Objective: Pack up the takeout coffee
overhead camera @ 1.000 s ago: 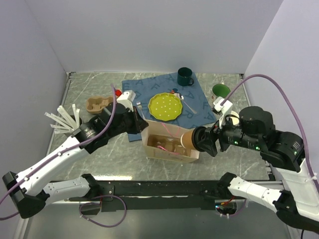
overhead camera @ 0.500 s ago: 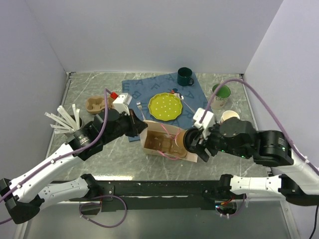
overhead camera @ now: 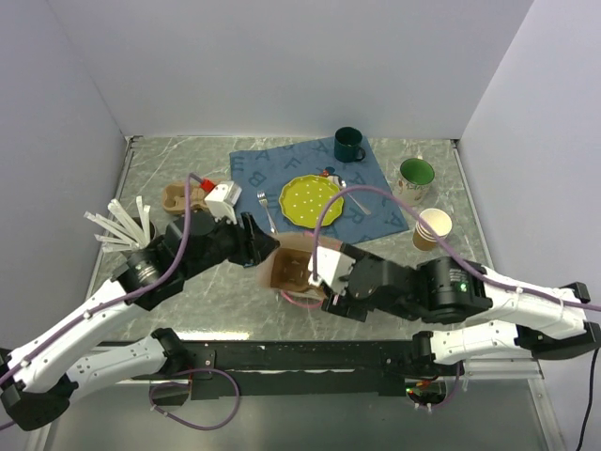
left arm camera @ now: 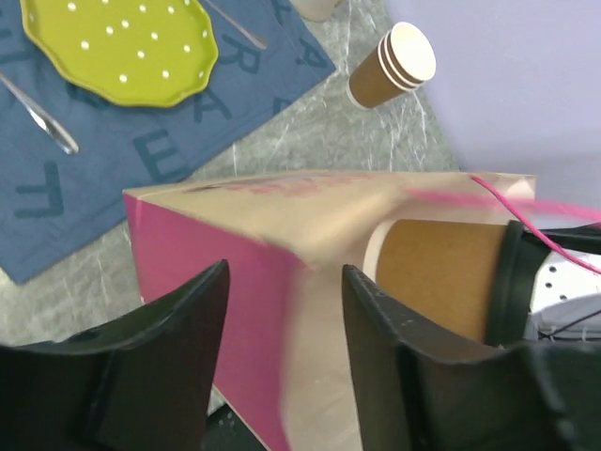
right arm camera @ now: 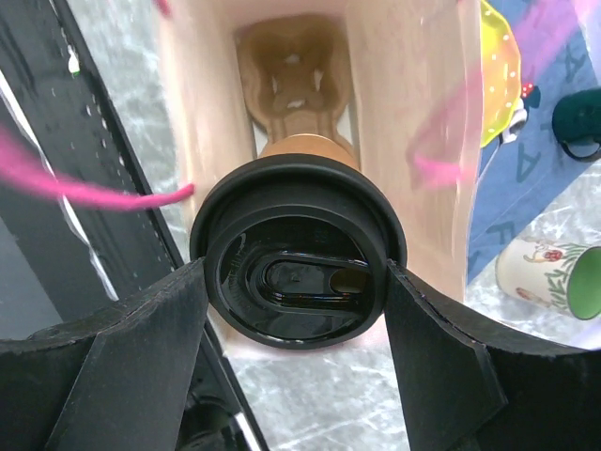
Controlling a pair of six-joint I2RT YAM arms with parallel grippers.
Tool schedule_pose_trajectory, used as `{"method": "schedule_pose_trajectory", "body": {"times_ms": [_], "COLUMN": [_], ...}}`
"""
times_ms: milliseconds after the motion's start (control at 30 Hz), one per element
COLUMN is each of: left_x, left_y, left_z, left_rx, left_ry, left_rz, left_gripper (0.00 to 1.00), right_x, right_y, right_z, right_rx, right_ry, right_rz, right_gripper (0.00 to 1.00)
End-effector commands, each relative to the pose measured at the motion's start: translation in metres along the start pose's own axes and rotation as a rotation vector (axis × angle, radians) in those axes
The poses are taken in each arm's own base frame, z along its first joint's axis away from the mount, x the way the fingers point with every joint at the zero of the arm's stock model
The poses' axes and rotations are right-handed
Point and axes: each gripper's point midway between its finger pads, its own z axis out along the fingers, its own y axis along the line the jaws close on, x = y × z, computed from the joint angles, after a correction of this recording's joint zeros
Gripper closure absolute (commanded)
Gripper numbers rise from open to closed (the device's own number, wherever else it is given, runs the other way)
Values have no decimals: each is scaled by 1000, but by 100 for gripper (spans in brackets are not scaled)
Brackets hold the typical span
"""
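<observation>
The paper bag (overhead camera: 289, 268) stands upright on the worktop (overhead camera: 160, 160), its mouth facing up. A cup carrier (right arm camera: 293, 70) sits deep inside, and a pink handle cord (right arm camera: 103, 195) loops beside the opening. My right arm reaches high across, hand clamped on the takeout coffee (right arm camera: 299, 254), whose cup end is just inside the mouth. My left hand (left arm camera: 284, 282) has its fingers apart, astride one edge of the bag.
</observation>
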Motion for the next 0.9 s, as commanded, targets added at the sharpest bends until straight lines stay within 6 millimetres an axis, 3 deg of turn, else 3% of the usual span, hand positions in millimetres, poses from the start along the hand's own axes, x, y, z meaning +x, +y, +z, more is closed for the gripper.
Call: {"method": "schedule_pose_trajectory", "body": {"times_ms": [0,100,367,500,667,867], "left_x": [20,30,44,52,56,56], "left_y": [4,7,-13,-10,-9,-19], "left_z": [-22,-33,-47,-51,-49,-46], "left_rx": [-7,-15,91,67,69,112], "left_ry": [72,115,197,226,229,228], "left_rz": [-43,-68,-46,-45,-44,-5], "left_gripper": [40,36,35,37,45,73], "right_x": [4,6,1,1,8,15], "right_y": [8,18,29,36,46,47], "right_z": [2,4,14,19,25,36], "right_rx": [48,46,62,57,57,94], "right_ry": [12,17,22,39,58,71], "right_rz": [-42,-42,-65,-93,-74,-97], "right_gripper": [62,63,63,63,63,63]}}
